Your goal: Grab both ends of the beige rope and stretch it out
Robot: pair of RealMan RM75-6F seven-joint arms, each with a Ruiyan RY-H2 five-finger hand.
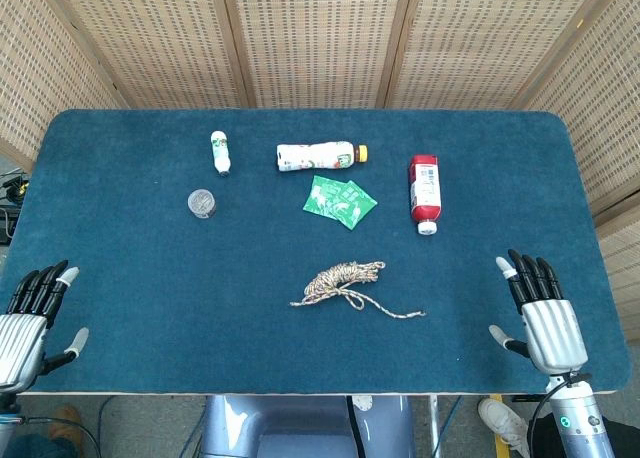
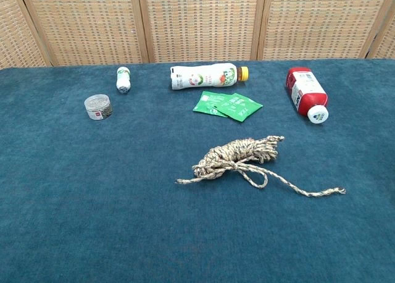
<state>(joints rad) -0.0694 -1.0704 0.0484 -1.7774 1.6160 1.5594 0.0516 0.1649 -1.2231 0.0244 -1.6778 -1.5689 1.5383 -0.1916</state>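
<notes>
While several labelled containers lie on the blue table (image 1: pixel 150 308), none of their print is sharp enough to read. A white bottle with an orange cap (image 1: pixel 316 156) lies on its side at the far middle, its label showing green and red patches. To its right a red bottle with a white cap (image 1: pixel 424 192) lies with the cap toward the near edge, and its white label panel carries small dark text too fine to make out. Two green sachets (image 1: pixel 339 201) overlap each other between these bottles, with white marks on them that stay illegible. On the far left lie a small white bottle (image 1: pixel 220 152) with a green mark and a short round jar (image 1: pixel 201 203) with a grey lid.

The beige rope (image 1: pixel 345 282) lies bundled at the table's middle, one loose end trailing right and another poking out left.

The left hand (image 1: pixel 30 323) hovers at the near left edge, fingers spread, holding nothing. The right hand (image 1: pixel 543 313) hovers at the near right edge, likewise spread and empty. Both are well apart from the rope.
</notes>
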